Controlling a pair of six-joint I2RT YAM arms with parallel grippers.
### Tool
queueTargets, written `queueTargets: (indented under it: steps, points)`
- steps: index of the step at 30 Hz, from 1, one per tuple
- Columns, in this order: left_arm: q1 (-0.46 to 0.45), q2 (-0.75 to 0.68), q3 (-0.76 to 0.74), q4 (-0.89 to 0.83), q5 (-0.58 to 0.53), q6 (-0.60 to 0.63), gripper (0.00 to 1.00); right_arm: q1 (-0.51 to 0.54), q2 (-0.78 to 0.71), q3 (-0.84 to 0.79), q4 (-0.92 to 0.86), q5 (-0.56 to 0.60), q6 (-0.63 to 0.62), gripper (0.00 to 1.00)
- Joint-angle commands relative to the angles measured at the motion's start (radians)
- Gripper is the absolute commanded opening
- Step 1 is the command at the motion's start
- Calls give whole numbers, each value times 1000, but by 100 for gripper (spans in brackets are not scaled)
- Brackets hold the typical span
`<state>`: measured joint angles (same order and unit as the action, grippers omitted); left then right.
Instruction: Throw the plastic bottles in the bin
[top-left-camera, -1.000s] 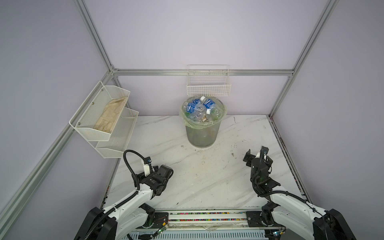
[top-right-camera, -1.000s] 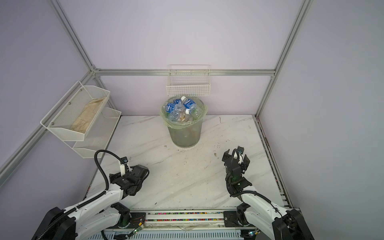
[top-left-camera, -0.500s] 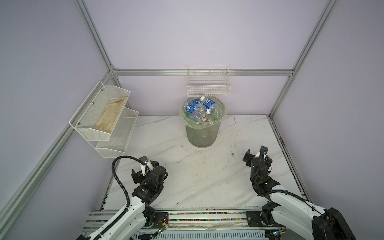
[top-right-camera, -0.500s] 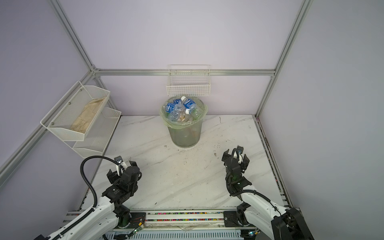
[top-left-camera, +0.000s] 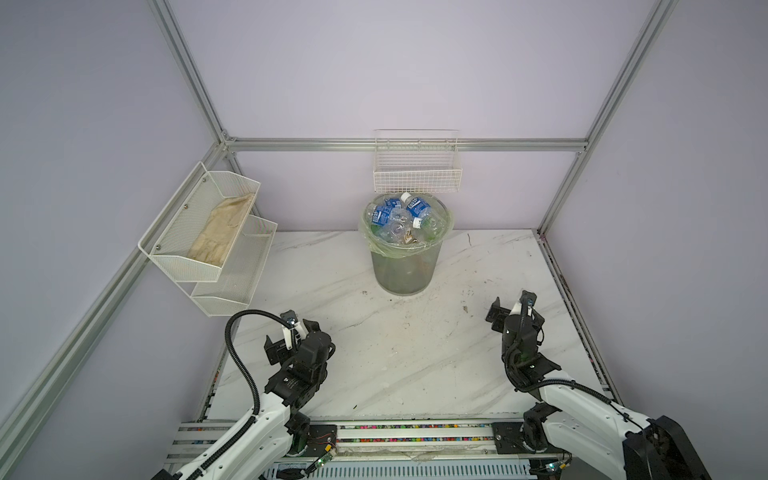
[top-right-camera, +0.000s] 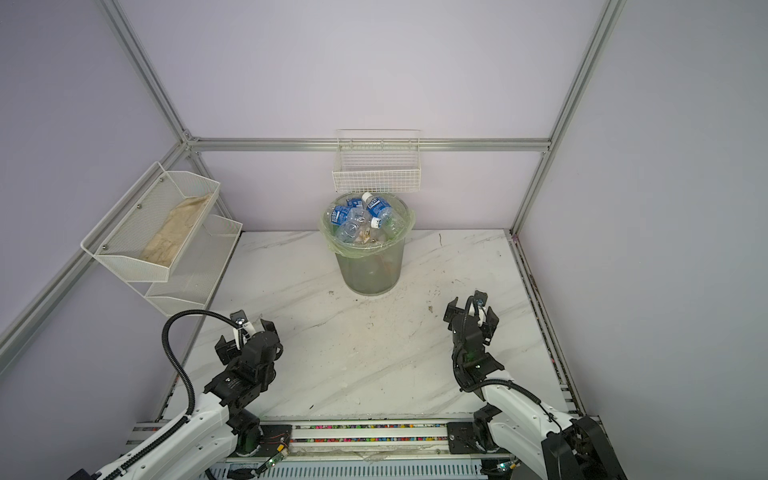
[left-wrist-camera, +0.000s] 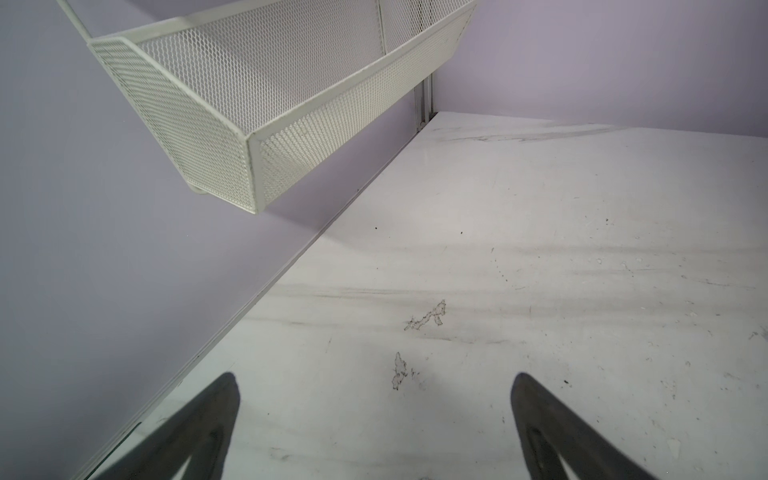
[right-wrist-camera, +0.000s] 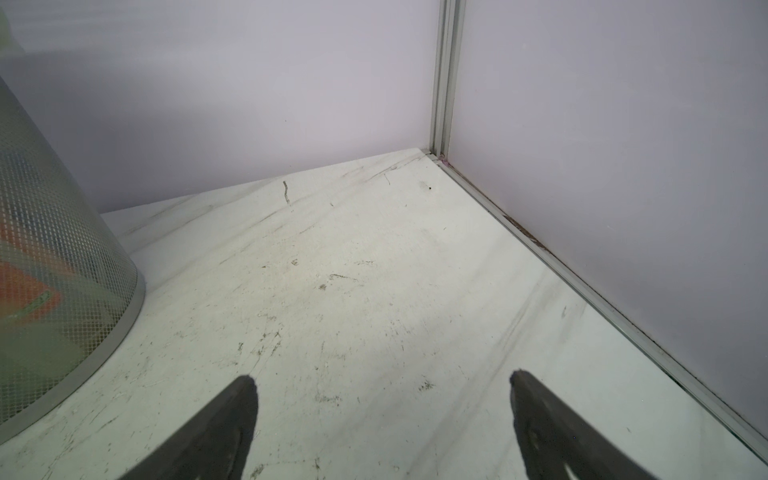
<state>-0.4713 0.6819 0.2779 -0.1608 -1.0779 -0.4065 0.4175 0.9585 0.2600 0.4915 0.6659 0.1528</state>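
Bottles binned, arms drawn back

The plastic bottles (top-left-camera: 399, 216) heap to the rim of the bin (top-left-camera: 401, 270) at the far edge of the bench (top-left-camera: 395, 353); none lies loose, so the job looks done. The left pincer (left-wrist-camera: 375, 376) and right pincer (right-wrist-camera: 381, 375) gape wide and empty near the front edge. A second ago the left arm pointed more to the left; now it faces more toward the back.

Soft, even light, seemingly from overhead; faint shadows. Top views bend at their edges; the bin (right-wrist-camera: 54, 232) blurs up close.
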Motion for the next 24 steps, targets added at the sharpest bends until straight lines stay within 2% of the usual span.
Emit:
queueTargets:
  steps: [1, 12, 24]
  points:
    - [4, -15, -41, 47, -16, 10, 100, -8, -12, 1, 70, -5, -23, 96]
    - [4, -87, -81, 95, -50, 24, 100, -18, -4, -16, 139, -4, -28, 96]
    - [10, -55, -86, 155, -57, 48, 100, -41, 7, -40, 228, 2, -10, 96]
